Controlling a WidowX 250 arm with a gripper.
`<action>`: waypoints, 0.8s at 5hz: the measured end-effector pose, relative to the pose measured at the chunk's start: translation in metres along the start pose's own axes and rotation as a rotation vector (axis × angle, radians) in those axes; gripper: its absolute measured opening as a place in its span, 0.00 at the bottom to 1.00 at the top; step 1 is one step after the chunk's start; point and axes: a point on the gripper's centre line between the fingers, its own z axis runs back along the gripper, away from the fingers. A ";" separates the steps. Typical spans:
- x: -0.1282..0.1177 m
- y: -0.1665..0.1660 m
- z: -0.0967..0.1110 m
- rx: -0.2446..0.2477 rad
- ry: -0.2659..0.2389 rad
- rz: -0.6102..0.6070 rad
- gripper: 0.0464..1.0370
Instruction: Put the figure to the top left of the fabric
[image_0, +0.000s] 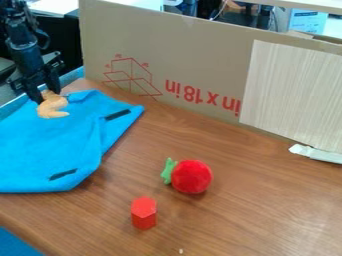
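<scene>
We see the black pincer (45, 96) at the upper left, hanging down over the top part of the blue fabric (47, 145). It is pinching the upper end of the tan figure (53, 106), with one finger on each side. The figure is at the fabric's top left area, its lower end curving off to the right below the fingertips. We cannot tell whether that lower end touches the cloth.

The fabric lies over the left part of the brown wooden tabletop (247, 215), a little rumpled near the top. On it we make out two dark strips, one (118, 115) near its right corner and the other (63, 174) near its lower edge.

To the right of the fabric, and apart from it, we have a round red toy (192, 176) with a green leafy piece (168, 171) on its left side. Nearer to us, below and to the left of that toy, a red six-sided block (143, 213) stands upright.

Along the back of the tabletop stands a cardboard panel (194, 55) with red printing, and a pale, finely striped board (294, 95) is upright against its right part. A white strip-like item (317, 153) lies at the foot of that board, by the right edge of our view.
</scene>
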 end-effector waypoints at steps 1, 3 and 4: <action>0.002 0.002 -0.005 0.029 -0.014 -0.003 0.47; 0.003 -0.001 -0.008 0.040 0.006 -0.045 0.84; -0.003 -0.003 -0.013 0.034 0.010 -0.108 0.97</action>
